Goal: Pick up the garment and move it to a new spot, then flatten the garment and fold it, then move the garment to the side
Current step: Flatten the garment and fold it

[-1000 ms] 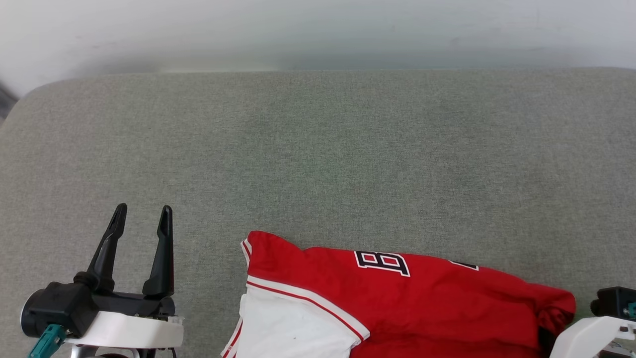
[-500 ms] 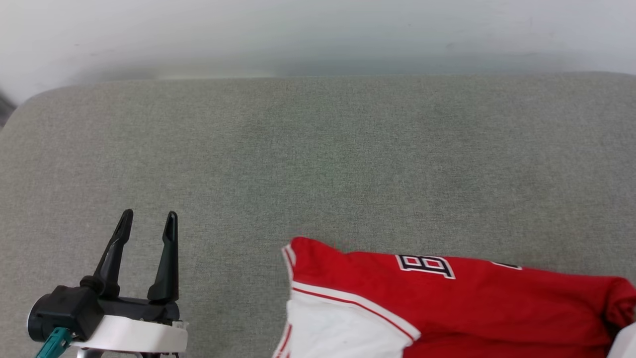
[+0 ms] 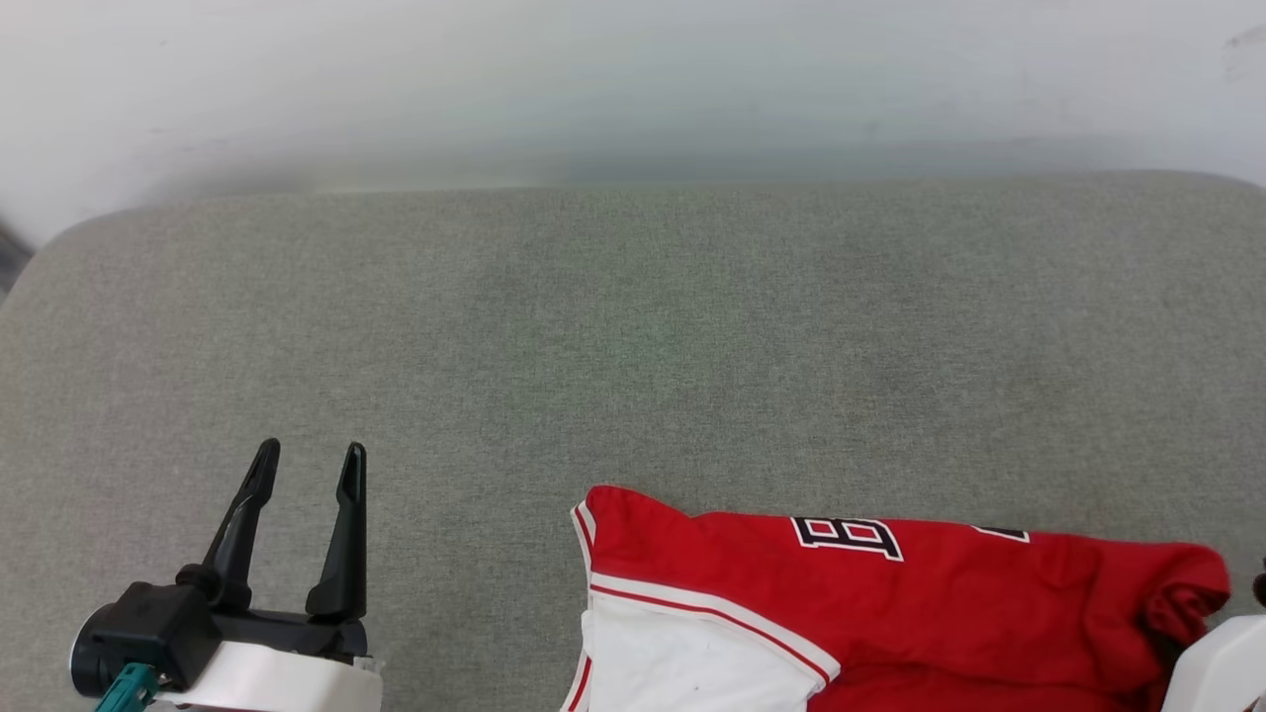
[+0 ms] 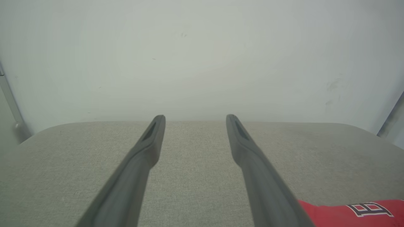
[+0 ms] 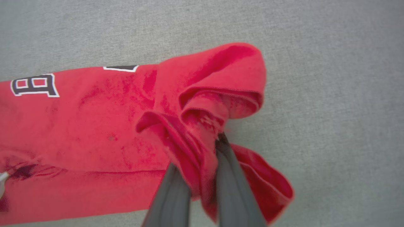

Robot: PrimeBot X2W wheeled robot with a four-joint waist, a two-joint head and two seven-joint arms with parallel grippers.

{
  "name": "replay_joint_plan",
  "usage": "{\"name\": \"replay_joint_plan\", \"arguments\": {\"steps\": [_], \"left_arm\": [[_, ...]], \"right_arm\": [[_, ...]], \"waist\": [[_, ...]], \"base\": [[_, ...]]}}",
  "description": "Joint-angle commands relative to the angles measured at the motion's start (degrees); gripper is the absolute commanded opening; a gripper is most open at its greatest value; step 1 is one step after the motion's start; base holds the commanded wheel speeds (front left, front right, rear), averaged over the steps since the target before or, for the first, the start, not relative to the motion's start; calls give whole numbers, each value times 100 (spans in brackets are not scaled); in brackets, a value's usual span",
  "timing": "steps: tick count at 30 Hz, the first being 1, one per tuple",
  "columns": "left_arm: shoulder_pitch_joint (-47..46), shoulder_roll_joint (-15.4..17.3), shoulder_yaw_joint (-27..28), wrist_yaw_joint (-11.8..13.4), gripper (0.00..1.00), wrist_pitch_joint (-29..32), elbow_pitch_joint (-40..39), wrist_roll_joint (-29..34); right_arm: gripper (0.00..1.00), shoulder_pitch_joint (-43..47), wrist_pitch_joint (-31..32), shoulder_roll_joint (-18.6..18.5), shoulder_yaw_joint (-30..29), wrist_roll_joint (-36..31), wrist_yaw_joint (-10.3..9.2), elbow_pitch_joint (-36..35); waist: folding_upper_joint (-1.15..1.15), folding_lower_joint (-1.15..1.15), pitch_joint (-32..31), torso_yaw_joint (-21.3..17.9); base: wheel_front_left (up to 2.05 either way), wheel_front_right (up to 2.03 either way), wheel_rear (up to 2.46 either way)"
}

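We've got the right gripper [image 5: 210, 148] pinching one bunched garment [image 5: 94, 119] fold, left gripper [image 3: 310, 452] spread idle; lifting could slip it.

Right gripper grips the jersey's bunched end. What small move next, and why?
Probably lift the right gripper slightly, raising the jersey off the grey cushion: it is shut on a bunched red fold, while the left gripper hangs open, apart from the cloth.
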Motion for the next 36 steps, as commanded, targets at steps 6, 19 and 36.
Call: {"name": "replay_joint_plan", "arguments": {"steps": [6, 19, 36], "left_arm": [[134, 40, -110, -7, 100, -26, 5, -21], [60, 45, -254, -7, 100, -26, 74, -83], [61, 61, -299, -7, 100, -26, 137, -95]], "right_arm": [[0, 334, 630, 144, 512, 390, -3, -1010], [0, -223, 1437, 830, 2159, 1177, -3, -1501], [100, -960, 460, 890, 3288, 1675, -3, -55]], "waist": [[0, 0, -81, 10], [0, 0, -82, 241], [0, 0, -91, 688]], "base": [[0, 0, 0], [0, 0, 0], [0, 0, 0]]}}
